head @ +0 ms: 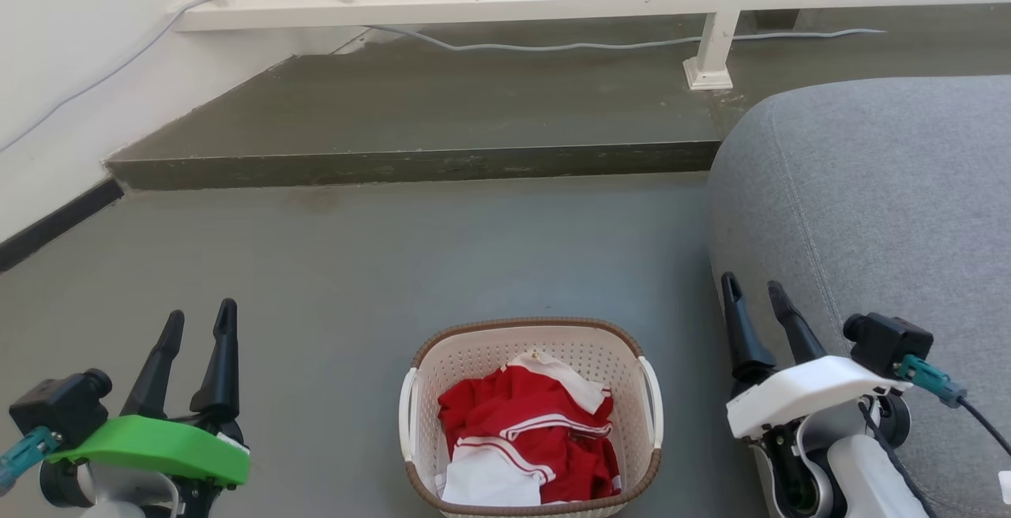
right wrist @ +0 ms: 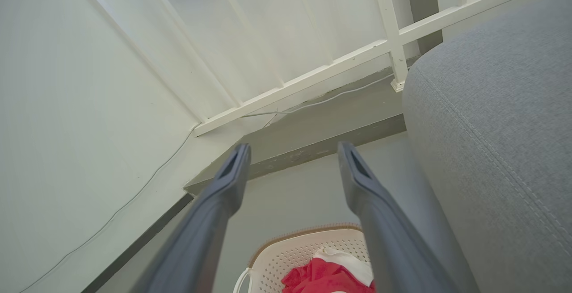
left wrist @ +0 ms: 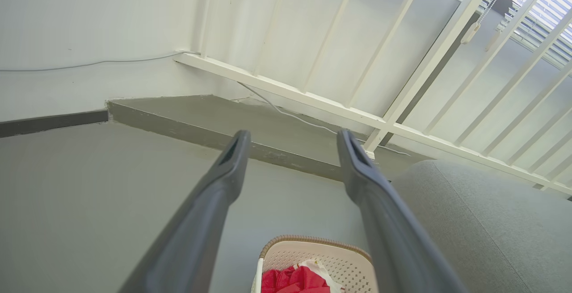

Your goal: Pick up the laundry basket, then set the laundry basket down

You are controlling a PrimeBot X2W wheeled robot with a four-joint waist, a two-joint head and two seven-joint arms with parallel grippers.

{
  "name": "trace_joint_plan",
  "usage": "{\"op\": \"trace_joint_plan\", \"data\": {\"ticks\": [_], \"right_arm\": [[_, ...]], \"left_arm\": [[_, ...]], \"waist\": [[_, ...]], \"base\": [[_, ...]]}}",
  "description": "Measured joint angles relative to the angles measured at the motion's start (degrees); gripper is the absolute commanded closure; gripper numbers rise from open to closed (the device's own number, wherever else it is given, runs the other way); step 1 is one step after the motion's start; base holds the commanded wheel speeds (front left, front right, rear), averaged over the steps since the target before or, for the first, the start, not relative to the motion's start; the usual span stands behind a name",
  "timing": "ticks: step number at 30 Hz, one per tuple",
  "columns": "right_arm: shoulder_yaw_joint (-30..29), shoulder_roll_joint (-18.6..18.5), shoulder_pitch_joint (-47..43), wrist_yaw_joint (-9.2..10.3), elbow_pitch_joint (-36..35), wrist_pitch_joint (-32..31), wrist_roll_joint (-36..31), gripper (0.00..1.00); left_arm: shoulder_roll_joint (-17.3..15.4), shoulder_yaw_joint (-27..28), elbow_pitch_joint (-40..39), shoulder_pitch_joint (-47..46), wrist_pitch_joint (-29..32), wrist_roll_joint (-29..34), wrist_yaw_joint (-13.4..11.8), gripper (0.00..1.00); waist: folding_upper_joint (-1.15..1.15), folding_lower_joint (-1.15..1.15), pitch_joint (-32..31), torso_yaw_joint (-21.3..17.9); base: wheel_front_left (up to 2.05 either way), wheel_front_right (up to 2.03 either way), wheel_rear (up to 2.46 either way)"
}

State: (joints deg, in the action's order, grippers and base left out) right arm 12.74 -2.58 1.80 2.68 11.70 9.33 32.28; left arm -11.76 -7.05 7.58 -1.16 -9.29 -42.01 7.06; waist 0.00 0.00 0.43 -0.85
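The laundry basket [head: 482,360] stands on the grey floor at the bottom centre of the head view, cream-white and perforated, with a brown rim and a white loop handle on each side. Red and white clothes [head: 529,439] lie in it. My left gripper [head: 199,324] hangs open well to its left, nothing between its fingers. Right of the basket, my right gripper [head: 754,290] is open and empty, close to the sofa. The basket's far rim shows low in the left wrist view [left wrist: 313,240] and in the right wrist view [right wrist: 304,231].
A grey sofa [head: 877,210] fills the right side, close to my right arm. Ahead, a raised floor step [head: 411,164] runs across, with a white railing [head: 474,1] and a grey cable [head: 553,46] behind it. A white wall [head: 55,68] closes the left.
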Motion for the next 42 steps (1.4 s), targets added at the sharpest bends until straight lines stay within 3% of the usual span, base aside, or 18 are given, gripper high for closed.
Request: {"op": "trace_joint_plan", "data": {"ticks": [25,42], "right_arm": [[5.08,-0.08,0.18,3.58,-1.23,4.91,-18.63,0.00],[5.09,-0.08,0.29,3.99,-1.27,5.09,-18.97,0.00]], "left_arm": [[-0.70,-2.44,-2.52,0.00,-5.08,16.23,0.08,0.00],[-0.75,-2.41,-2.52,0.00,-5.13,16.50,0.08,0.00]], "waist": [[0.00,0.00,0.25,-0.22],[0.00,0.00,0.37,-0.28]], "base": [[0.00,0.00,0.00],[0.00,0.00,0.00]]}}
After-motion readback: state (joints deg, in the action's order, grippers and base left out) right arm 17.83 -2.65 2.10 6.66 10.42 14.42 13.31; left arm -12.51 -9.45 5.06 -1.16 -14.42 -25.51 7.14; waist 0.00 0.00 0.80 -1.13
